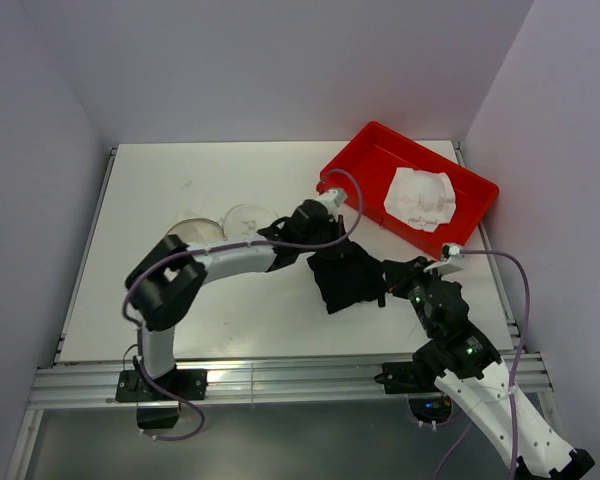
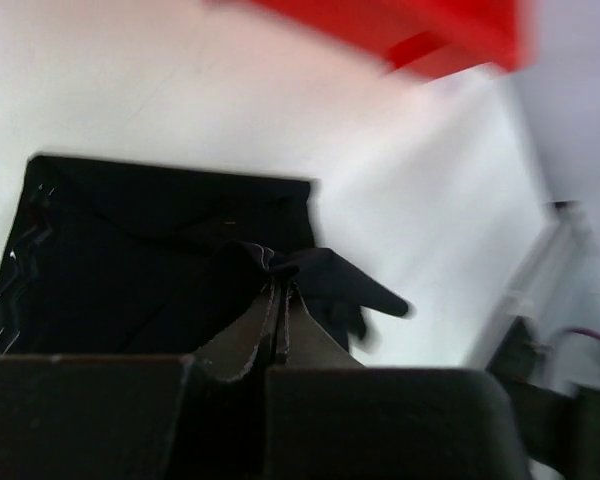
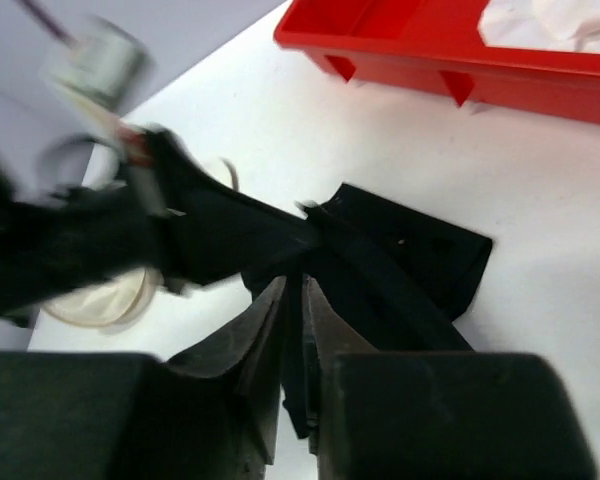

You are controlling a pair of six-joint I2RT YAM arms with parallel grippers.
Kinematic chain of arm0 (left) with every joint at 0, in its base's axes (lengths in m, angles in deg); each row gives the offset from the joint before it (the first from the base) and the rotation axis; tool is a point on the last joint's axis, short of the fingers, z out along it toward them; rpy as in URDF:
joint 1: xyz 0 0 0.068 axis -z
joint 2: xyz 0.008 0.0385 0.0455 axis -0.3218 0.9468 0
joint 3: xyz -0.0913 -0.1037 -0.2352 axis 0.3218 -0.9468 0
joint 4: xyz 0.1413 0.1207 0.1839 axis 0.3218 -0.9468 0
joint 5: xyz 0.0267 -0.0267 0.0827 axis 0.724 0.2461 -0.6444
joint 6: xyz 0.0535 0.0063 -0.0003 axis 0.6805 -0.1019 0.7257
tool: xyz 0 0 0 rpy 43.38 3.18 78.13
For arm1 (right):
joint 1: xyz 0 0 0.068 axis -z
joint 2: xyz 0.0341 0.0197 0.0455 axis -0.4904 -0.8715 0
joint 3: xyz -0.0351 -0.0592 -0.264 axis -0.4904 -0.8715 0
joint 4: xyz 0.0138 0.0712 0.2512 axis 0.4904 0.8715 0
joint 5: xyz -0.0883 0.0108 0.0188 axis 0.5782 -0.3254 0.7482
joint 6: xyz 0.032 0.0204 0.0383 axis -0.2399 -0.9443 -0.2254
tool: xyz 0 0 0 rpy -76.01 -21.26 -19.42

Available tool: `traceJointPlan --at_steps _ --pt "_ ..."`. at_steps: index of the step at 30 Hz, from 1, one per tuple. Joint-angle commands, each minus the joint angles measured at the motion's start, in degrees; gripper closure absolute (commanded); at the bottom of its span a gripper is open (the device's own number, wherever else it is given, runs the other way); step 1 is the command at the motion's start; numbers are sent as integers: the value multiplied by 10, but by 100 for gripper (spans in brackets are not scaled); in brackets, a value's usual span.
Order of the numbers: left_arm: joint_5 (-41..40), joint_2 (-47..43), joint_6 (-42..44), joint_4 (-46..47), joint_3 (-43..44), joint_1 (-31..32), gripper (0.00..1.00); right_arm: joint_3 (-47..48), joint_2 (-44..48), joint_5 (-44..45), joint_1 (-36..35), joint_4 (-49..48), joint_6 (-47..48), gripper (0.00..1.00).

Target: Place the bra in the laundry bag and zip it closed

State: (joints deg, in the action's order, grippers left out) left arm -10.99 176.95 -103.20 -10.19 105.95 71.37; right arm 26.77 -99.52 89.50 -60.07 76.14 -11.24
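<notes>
Right gripper (image 3: 298, 290): jaws narrow, holding nothing. Left gripper (image 2: 280, 290): jaws tight on a fold of black cloth. Bag (image 1: 242, 217) lies left of centre behind the left arm. Bra (image 1: 420, 197) is that black cloth, mid-worktop.

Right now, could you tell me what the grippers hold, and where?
The left gripper pinches a raised fold of the black cloth; right gripper holds nothing.

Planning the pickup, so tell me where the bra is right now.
In the top view the bra is the black cloth in the left gripper, in front of the red tray.
</notes>
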Motion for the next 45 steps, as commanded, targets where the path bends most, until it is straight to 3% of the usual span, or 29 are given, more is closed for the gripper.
traceJointPlan --at_steps 1,2,5,11,14,18,22,26,38,45 --pt "65 -123 -14 122 -62 -17 100 4 -47 -48 3 -54 24 76" --pt "88 -161 -15 148 -76 -20 100 8 -58 -60 3 -61 24 63" --pt "121 -225 -6 179 -121 -31 100 17 -86 -97 3 -97 25 40" --pt "140 -328 13 185 -168 -47 100 48 -76 -176 3 -148 76 19" --pt "131 -359 0 187 -153 -59 100 56 -48 -224 3 -163 98 13" --pt "106 -399 -21 213 -125 -61 100 47 -24 -296 3 -195 105 9" --pt "59 -432 -45 218 -87 -61 100 26 -46 -397 3 -252 99 7" --pt "15 -458 -67 215 -75 -60 100 8 -63 -445 2 -305 96 4" --pt "9 -477 -77 211 -53 -42 100 7 -170 -492 -3 -452 95 0" --pt "-26 -479 -61 209 -49 -21 100 19 -215 -463 -65 -478 119 0"
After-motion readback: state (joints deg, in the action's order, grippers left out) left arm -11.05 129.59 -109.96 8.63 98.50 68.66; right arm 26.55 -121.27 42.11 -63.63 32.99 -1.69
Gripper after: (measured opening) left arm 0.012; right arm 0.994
